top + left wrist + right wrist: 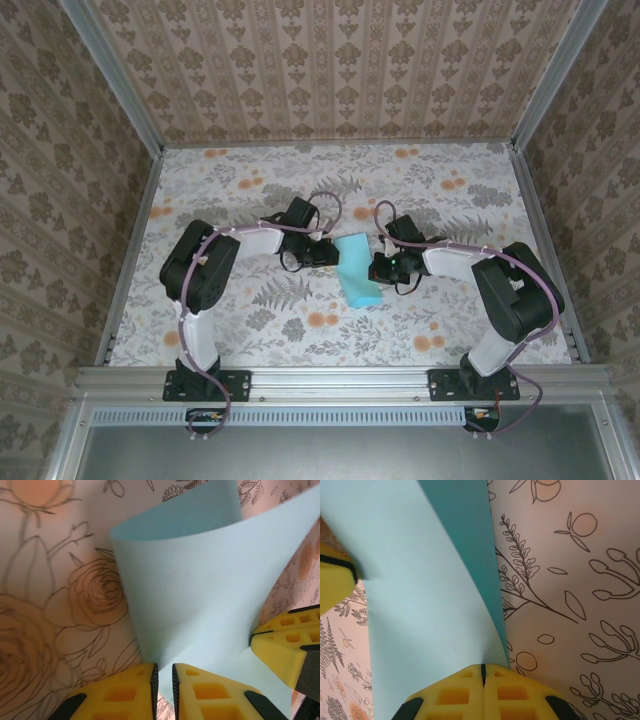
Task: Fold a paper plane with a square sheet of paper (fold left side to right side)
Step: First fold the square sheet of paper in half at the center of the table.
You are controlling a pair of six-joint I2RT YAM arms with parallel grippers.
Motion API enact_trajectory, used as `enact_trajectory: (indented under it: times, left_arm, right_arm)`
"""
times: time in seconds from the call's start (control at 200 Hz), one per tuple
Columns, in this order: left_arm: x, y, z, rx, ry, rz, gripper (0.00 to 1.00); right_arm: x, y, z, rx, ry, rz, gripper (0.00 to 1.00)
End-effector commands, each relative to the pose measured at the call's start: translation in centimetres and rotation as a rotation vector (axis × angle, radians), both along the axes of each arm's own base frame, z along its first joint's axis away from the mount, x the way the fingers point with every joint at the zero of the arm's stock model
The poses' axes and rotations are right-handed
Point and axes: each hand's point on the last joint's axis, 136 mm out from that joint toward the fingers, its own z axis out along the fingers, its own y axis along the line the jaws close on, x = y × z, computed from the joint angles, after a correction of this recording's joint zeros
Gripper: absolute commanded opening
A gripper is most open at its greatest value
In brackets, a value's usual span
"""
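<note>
Paper (356, 270) curled mid-table; wrist views: left end effector (163, 680) still closing, right end effector (482, 672) pinching it.

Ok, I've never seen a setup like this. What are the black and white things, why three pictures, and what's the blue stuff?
They are two robot arms bolted at the near edge of a table covered in a floral cloth. One picture comes from a fixed camera above and behind them; the other two come from a small camera on each wrist, looking past that arm's own yellow fingers.

The blue stuff is a sheet of paper between the two arms. It does not lie flat: in the wrist views it curves up off the cloth.

The left gripper is still closing, with a small gap between its fingers. The right gripper is closed on the paper, at one edge. So only the right arm holds the sheet, while the left is closing on it, which fits bending one side over towards the other.
</note>
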Motion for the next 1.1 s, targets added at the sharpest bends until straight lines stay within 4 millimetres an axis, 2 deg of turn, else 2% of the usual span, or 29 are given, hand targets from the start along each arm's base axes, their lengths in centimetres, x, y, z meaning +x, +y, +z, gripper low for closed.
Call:
enact_trajectory:
  times: [0.0,0.075,0.15,0.39,0.635,0.785,1.095]
  left_arm:
    - [0.4,-0.2,2.7,-0.039,-0.091,-0.021,0.18]
    - [0.2,-1.1,3.4,-0.076,-0.101,-0.045,0.18]
    - [0.0,-1.9,3.3,-0.093,-0.094,-0.062,0.18]
    - [0.5,-3.7,0.8,-0.081,-0.061,-0.086,0.17]
    - [1.5,-2.8,-1.1,-0.016,-0.066,-0.051,0.16]
    - [2.3,-2.0,-1.6,0.013,-0.074,-0.017,0.16]
    - [4.6,-1.6,-1.6,0.017,-0.091,0.022,0.17]
  right_arm:
    - [-3.7,-3.0,-3.7,-0.16,0.16,-0.008,0.06]
    - [-3.8,-2.9,-3.7,-0.161,0.161,-0.006,0.06]
    - [-3.8,-3.0,-3.7,-0.163,0.161,-0.008,0.06]
    - [-3.7,-2.8,-3.8,-0.164,0.165,-0.003,0.06]
    - [-3.8,-3.1,-3.8,-0.184,0.17,0.0,0.06]
    - [-3.9,-3.4,-4.0,-0.199,0.174,0.0,0.06]
    - [-4.1,-3.5,-4.3,-0.21,0.182,0.007,0.06]
